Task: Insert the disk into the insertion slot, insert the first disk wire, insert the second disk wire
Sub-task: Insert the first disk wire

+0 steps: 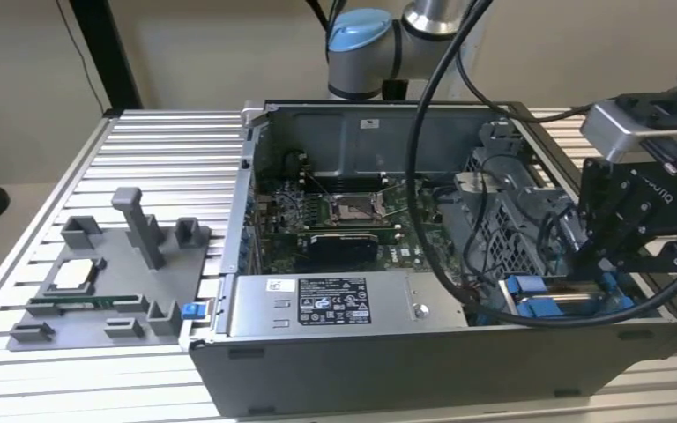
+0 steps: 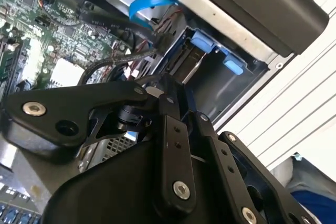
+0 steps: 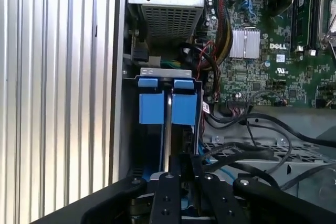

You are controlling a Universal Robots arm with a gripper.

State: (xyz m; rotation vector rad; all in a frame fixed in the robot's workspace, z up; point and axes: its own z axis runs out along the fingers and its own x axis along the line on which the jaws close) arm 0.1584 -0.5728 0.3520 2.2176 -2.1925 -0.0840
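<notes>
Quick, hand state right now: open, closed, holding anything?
Hand: closed, whether on anything cannot be told; it sits over the silver hard drive in its bright blue plastic carrier, at the grey sheet-metal drive bay.

Slatted metal table [image 1: 162, 145]: open computer case [image 1: 433, 370], grey fixture [image 1: 138, 284].

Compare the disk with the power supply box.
The disk is wrapped in bright blue plastic; the power supply is bare grey metal with a printed label. The disk sits down in a corner bay; the power supply lies along a wall of the case and looks larger. Both are inside it.
</notes>
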